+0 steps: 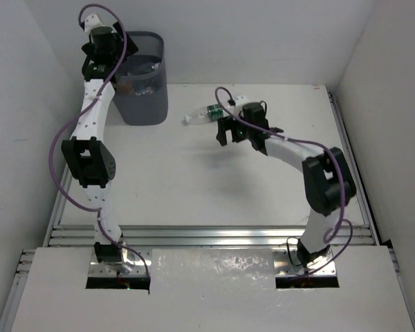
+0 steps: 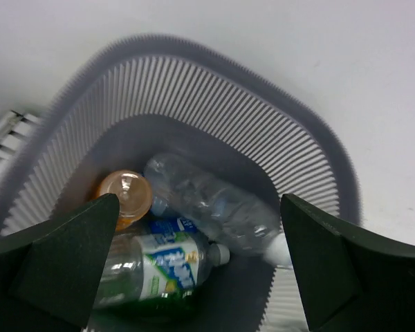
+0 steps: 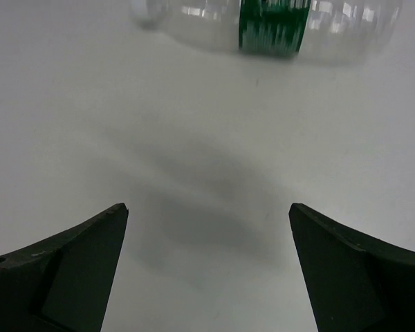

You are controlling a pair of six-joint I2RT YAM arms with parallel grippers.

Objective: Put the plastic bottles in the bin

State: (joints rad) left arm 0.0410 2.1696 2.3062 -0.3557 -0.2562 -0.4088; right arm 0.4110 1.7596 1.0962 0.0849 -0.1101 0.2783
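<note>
Bottles [image 2: 159, 270] lie in the grey bin [image 2: 228, 83] at the far left corner of the desk [image 1: 194, 194], under the empty, wide-open left hand [image 2: 199, 202]. Next, the right hand [image 3: 207, 214], also wide open and empty, must close on the green-label bottle [image 3: 270, 24] just ahead.

The top external view looks down from above and behind the arm bases [image 1: 114, 252] over the whole bench [image 1: 194, 187]. The left wrist view hangs close above the bin [image 2: 214, 90], far left, facing inside. The right wrist view faces the nearby green-labelled bottle [image 3: 270, 28], which the top view shares.
</note>
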